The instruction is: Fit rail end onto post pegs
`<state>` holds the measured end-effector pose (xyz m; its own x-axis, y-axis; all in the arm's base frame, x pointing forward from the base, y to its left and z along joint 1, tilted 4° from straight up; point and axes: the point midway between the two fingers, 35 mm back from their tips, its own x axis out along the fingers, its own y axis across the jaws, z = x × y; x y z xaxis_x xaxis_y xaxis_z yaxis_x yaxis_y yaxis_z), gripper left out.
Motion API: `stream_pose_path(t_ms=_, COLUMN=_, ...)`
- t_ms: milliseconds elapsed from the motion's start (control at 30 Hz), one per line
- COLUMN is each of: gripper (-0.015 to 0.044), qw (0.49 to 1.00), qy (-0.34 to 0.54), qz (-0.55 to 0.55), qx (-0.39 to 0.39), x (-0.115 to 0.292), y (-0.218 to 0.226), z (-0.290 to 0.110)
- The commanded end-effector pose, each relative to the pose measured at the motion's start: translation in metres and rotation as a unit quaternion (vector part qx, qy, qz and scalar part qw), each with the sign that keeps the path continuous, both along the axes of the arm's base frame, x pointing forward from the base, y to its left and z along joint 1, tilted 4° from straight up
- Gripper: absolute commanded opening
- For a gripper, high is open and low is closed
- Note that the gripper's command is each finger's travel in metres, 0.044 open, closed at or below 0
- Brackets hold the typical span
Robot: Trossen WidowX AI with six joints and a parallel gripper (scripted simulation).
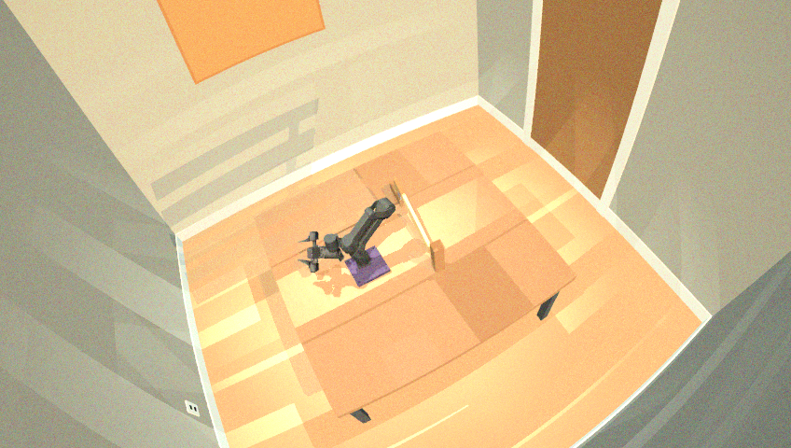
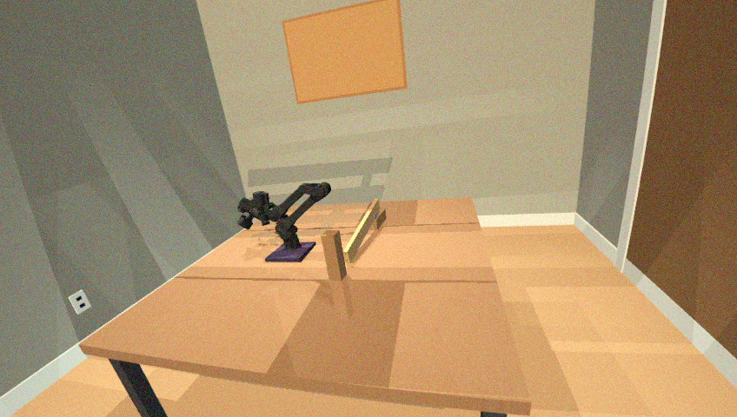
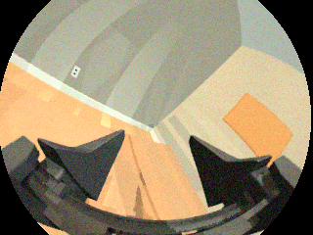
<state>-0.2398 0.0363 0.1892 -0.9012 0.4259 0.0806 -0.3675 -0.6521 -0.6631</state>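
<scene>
The long pale wooden rail (image 1: 417, 219) (image 2: 361, 234) slopes from the low footboard block (image 1: 395, 191) (image 2: 380, 217) at its far end down to the table in front of the short wooden post (image 1: 437, 254) (image 2: 333, 255). The pegs are too small to make out. My gripper (image 1: 305, 250) (image 2: 245, 215) (image 3: 156, 136) is open and empty. It hangs above the table on the far side of the arm's base from the rail, pointing away from it. In the wrist view walls, an orange panel, an outlet, wooden surfaces and the two fingers show.
The arm stands on a purple base plate (image 1: 372, 269) (image 2: 302, 251) on the wooden table (image 1: 388, 343) (image 2: 258, 330). The rail and post lie to the right of the base in the exterior view. Walls and a door surround the table.
</scene>
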Motion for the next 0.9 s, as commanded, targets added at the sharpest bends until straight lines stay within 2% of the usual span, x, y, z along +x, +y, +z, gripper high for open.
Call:
stream_pose_path(t_ms=0, gripper=0.0426, qw=1.000, qy=-0.001, qz=0.003, qx=0.001, x=-0.001, y=-0.001, z=0.000)
stream_pose_path(t_ms=33, gripper=0.0440, qw=1.000, qy=-0.004, qz=0.012, qx=0.003, x=-0.002, y=-0.006, z=0.001)
stream_pose_path(t_ms=433, gripper=0.0440, qw=0.970, qy=-0.069, qz=0.220, qx=0.071, x=-0.019, y=-0.113, z=0.016)
stream_pose_path(t_ms=867, gripper=0.0440, qw=0.887, qy=-0.109, qz=0.422, qx=0.155, x=0.013, y=-0.226, z=0.028)
